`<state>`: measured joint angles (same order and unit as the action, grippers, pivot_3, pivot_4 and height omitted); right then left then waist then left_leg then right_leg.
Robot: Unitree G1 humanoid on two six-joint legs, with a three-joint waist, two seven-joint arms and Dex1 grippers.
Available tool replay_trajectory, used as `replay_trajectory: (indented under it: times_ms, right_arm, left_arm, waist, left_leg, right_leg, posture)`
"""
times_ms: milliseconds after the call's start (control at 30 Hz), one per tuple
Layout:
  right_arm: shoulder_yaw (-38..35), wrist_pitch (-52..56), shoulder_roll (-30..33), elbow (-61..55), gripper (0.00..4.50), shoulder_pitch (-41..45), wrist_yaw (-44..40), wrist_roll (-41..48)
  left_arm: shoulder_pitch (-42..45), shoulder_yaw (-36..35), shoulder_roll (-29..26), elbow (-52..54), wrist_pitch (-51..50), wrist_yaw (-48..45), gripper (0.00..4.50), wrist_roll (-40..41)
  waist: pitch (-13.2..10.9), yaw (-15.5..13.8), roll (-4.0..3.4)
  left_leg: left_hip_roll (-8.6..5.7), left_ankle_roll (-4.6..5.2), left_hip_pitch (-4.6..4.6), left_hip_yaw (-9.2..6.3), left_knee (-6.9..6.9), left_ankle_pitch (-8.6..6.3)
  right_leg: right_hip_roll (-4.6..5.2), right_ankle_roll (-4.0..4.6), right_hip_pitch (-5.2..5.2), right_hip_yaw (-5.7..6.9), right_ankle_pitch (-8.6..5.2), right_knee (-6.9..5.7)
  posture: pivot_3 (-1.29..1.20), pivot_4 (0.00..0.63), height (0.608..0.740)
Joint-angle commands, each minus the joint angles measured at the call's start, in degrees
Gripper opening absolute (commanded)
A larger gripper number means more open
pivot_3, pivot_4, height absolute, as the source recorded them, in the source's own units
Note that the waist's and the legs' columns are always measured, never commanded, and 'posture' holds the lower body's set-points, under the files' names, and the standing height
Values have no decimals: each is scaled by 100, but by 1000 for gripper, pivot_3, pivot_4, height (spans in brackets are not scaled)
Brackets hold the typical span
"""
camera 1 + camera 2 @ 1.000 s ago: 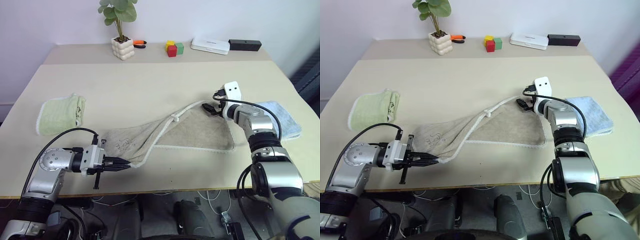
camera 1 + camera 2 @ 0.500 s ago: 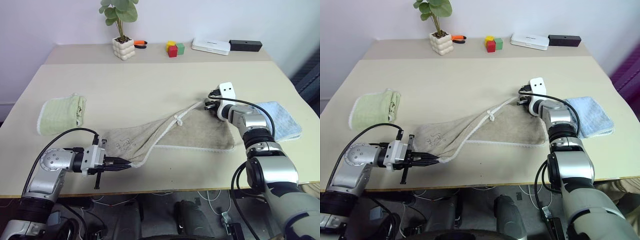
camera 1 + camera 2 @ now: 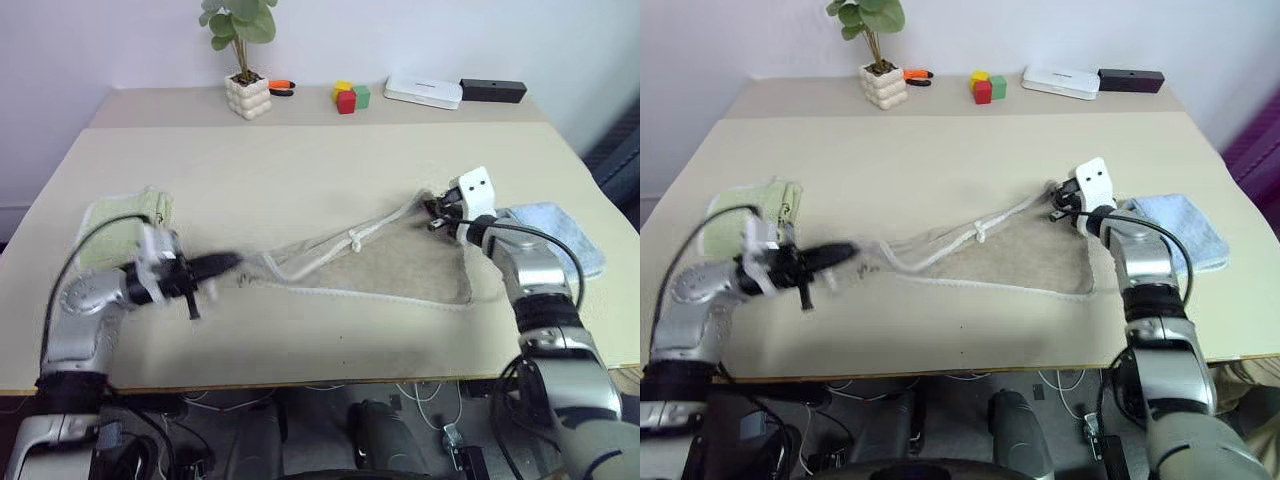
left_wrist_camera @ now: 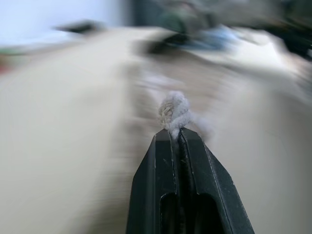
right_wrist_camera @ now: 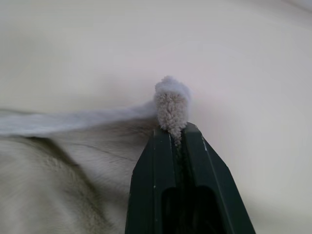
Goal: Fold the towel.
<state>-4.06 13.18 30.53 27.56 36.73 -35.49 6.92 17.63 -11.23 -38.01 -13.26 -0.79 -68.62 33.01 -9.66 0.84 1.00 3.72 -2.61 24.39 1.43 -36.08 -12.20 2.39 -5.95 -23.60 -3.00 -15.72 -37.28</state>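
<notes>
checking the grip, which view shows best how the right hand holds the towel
The right wrist view: the right hand is shut on a tuft of the towel, close and sharp. The eye views show the whole towel stretched between both hands, but the pinch is tiny there. The left wrist view shows it blurred.

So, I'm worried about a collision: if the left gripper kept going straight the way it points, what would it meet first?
Probably the towel it is already pinching. The left gripper points level across the table toward the right gripper, with only towel between them, though depth is hard to judge.
</notes>
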Motion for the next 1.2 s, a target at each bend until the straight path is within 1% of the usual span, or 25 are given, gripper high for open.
replay_trajectory:
  times_ms: [33,67,167,333,433,467,600,667,733,800,833,900,967,1000,1067,1200]
  right_arm:
    - [-207,-253,112,-597,51,-57,25,88]
    - [-254,-279,91,-693,51,-108,0,161]
    - [-338,-328,36,-890,51,-240,6,276]
    - [-351,-624,-110,-870,51,-213,192,293]
    - [-478,-1109,-238,-521,51,207,519,280]
    - [-494,-1279,-258,-315,51,391,664,225]
    - [-377,-2103,-291,738,51,1194,1204,-150]
    - [-401,-2468,-292,1199,51,1655,1410,-223]
    - [-397,-2866,-198,1516,51,1982,1611,-365]
    - [-437,-3152,-128,1593,51,2036,1615,-360]
    - [-460,-3258,-98,1527,51,1973,1546,-321]
    - [-515,-3356,-22,1055,51,1591,1321,-174]
    - [-517,-3202,61,146,51,830,832,142]
    - [-540,-3049,55,-356,51,363,709,301]
    - [-553,-2713,14,-1211,51,-426,668,463]
    - [-399,-2430,-43,-2503,51,-1825,729,300]
  left_arm:
    - [473,-393,61,-315,-336,572,0,140]
    - [665,-456,85,-479,-498,783,0,141]
    - [1144,-597,180,-1031,-488,1352,0,-89]
    - [1779,-413,285,-1749,-23,1577,0,-548]
    - [2380,-333,375,-2508,293,1825,0,-900]
    - [2625,-322,406,-2830,537,1890,0,-1024]
    - [3811,-348,566,-4179,1338,2430,0,-1425]
    - [4410,-304,557,-4723,1808,2716,0,-1684]
    - [4845,-239,484,-5061,2267,2563,0,-1875]
    - [5014,-191,367,-5258,2609,2295,0,-2018]
    - [5029,-188,304,-5309,2754,2014,0,-2027]
    - [4927,-250,177,-5280,2764,1038,0,-1831]
    - [4612,-299,64,-5137,2740,89,0,-1633]
    - [4387,-340,24,-5067,2686,-233,0,-1538]
    - [3957,-420,-6,-4905,2642,-607,0,-1391]
    - [3027,-580,9,-4280,2326,-1151,0,-1038]
  waist:
    - [0,24,0]
    - [0,23,0]
    - [0,14,1]
    - [0,9,1]
    - [-1,-3,2]
    - [-1,-2,2]
    - [-3,-15,5]
    - [-5,-11,8]
    - [-5,-2,8]
    - [-5,2,8]
    - [-5,13,7]
    - [-4,29,6]
    - [-3,25,3]
    - [-2,27,2]
    - [-2,27,2]
    - [-6,24,-1]
  left_leg:
    - [0,0,0,1,-1,0]
    - [-1,0,-1,3,-1,0]
    - [0,0,-1,0,-1,0]
    - [-1,-1,0,1,-1,0]
    - [-2,-1,0,1,-4,1]
    - [-2,-1,0,2,-5,1]
    - [-4,-2,3,1,-5,1]
    - [-5,-2,4,1,-1,1]
    - [-6,-2,10,2,3,1]
    - [-7,-2,13,4,10,1]
    - [-6,-2,12,4,14,1]
    - [-6,-2,10,6,23,1]
    - [-5,-2,9,7,30,1]
    - [-5,-2,7,7,35,1]
    - [-4,-3,4,7,38,2]
    - [-2,-3,9,7,10,2]
  right_leg:
    - [0,0,1,-1,0,0]
    - [0,0,1,-2,0,0]
    - [-3,-1,1,-1,1,-1]
    - [-2,-2,0,-1,1,1]
    - [-3,-2,1,-1,1,0]
    - [-3,-2,1,-1,1,0]
    - [-3,-3,1,0,2,3]
    - [-1,-4,1,0,2,6]
    - [-1,-5,-5,-1,3,8]
    - [0,-7,-10,-1,1,10]
    - [0,-8,-11,-1,0,10]
    - [-1,-11,-14,-2,-3,10]
    - [-3,-11,-15,-1,-4,10]
    - [-3,-12,-14,-2,-5,10]
    - [-2,-12,-13,-2,-6,8]
    - [-1,-11,-15,-3,-6,-8]
  posture:
    - [0,150,740]
    - [0,150,740]
    - [0,150,740]
    - [0,150,740]
    - [0,150,740]
    - [0,150,740]
    - [0,150,740]
    - [0,150,740]
    - [0,150,740]
    - [0,150,740]
    - [0,150,740]
    - [0,150,740]
    - [0,150,740]
    - [0,150,740]
    - [0,150,740]
    - [0,150,740]
